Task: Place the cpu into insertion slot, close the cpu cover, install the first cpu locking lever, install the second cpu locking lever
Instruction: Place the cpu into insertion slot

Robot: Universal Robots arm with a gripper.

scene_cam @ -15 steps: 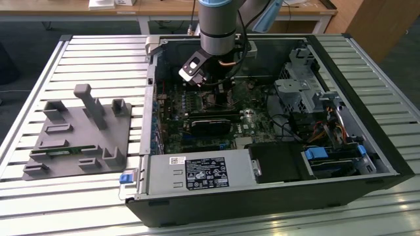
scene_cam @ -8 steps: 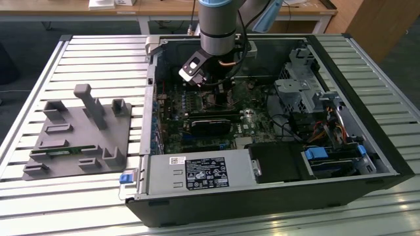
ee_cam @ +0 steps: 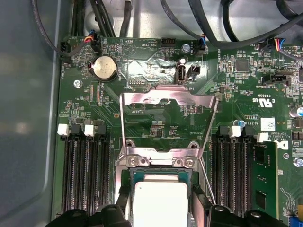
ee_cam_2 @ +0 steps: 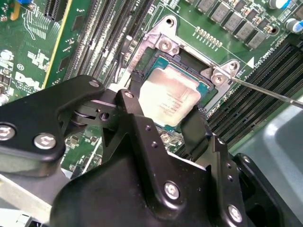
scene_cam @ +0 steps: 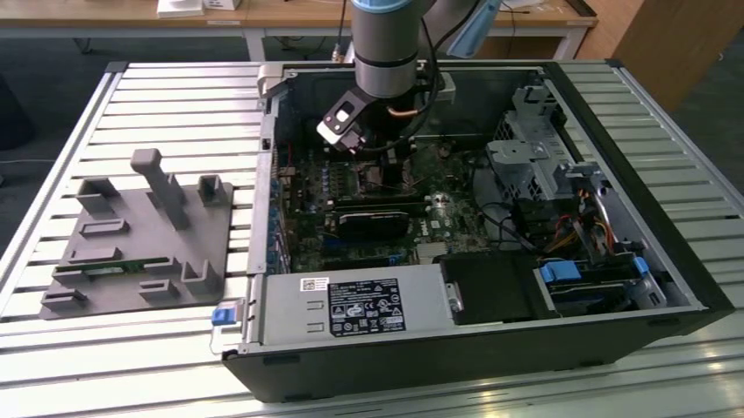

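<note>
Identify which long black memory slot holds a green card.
The outermost slot of the bank beside the white sticker: a green card fills it; the others are empty.

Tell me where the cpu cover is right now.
In the first wrist view the cpu cover stands open, hinged at the edge of the insertion slot, beside the cpu.

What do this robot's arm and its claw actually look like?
The arm is a smooth silver-grey tube with a pale blue cap at a joint and a thin black cable running down beside it. A small black-and-white box sits near its wrist. The gripper is matte black, built of chunky angular links pinned together, dotted with silver screw heads.
</note>
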